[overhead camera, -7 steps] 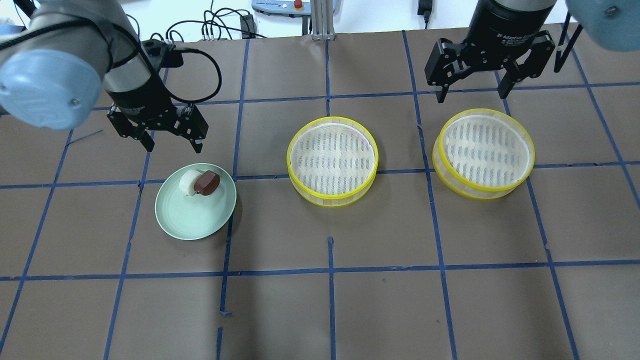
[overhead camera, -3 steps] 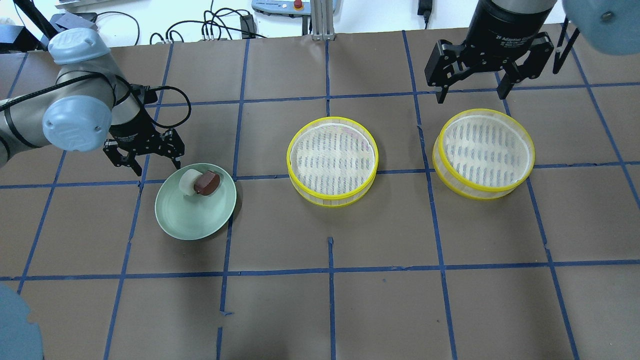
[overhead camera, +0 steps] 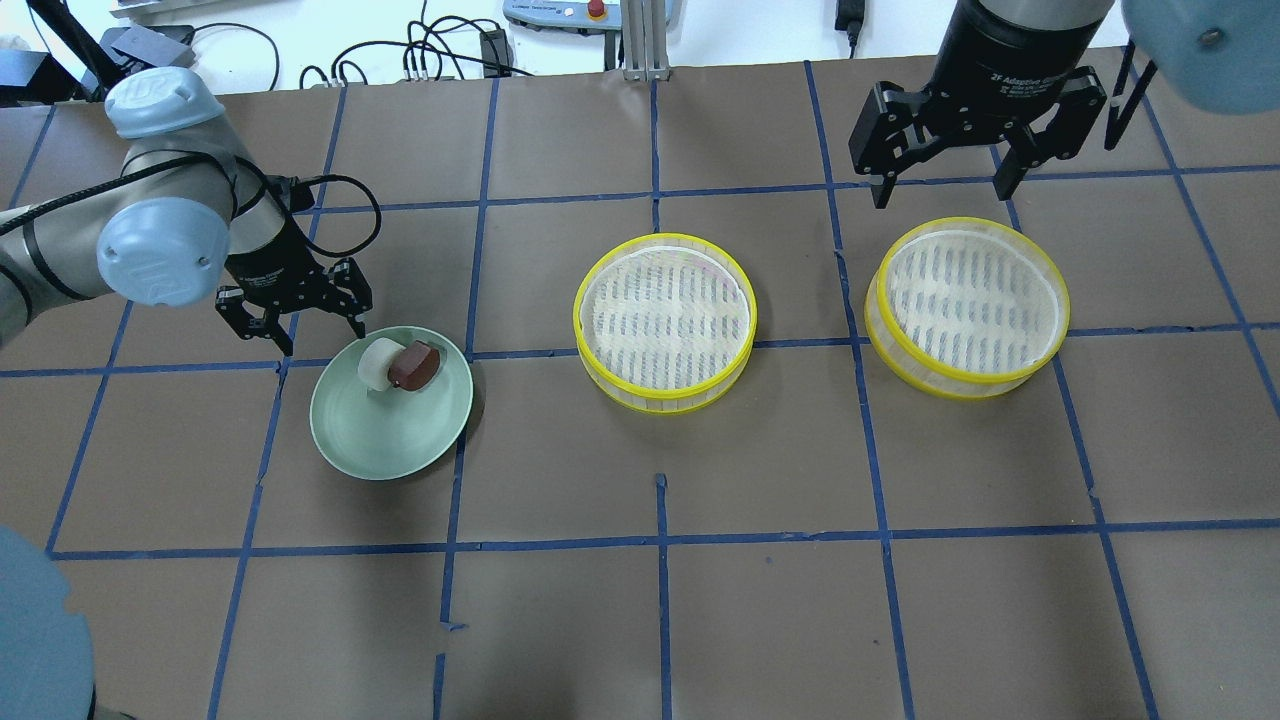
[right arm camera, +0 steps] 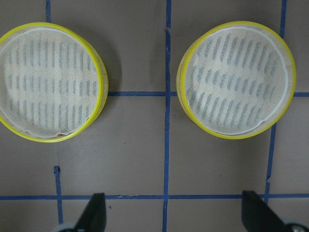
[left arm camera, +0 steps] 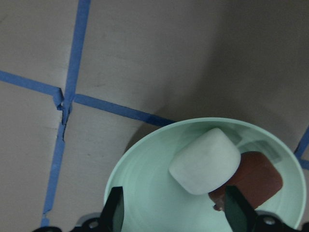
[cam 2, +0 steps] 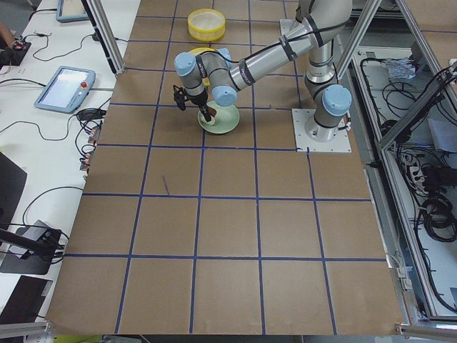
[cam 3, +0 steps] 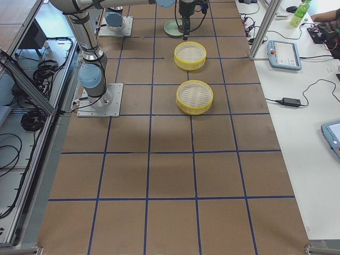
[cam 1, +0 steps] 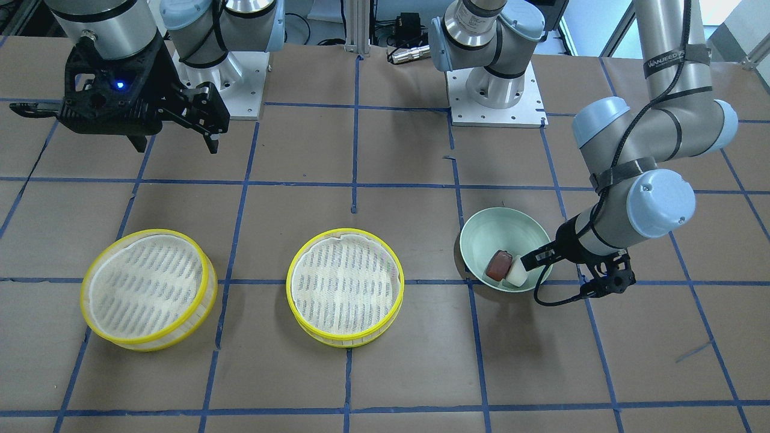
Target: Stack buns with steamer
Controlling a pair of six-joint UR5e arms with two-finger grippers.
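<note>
the left gripper (overhead camera: pixel 320 335), open but closing, hangs by the far left rim of the green bowl (overhead camera: pixel 390 450), with the white bun (overhead camera: pixel 378 363) just to its right, touching the brown bun (overhead camera: pixel 413 365); the right gripper (overhead camera: pixel 941 196), wide open, is far off.

Green bowl (overhead camera: pixel 380 440), white bun (overhead camera: pixel 374 364), reddish-brown bun (overhead camera: pixel 415 365)

On my left wrist camera the reddish-brown bun (left arm camera: pixel 258 180) sits partly hidden behind the white bun (left arm camera: pixel 205 160). The bottom edge cuts off the green bowl (left arm camera: pixel 137 188) and all but the tips of the left claw (left arm camera: pixel 176 213). My right wrist camera shows only the tips of the right claw (right arm camera: pixel 175 211). In both side views the buns are too small to tell.
</note>
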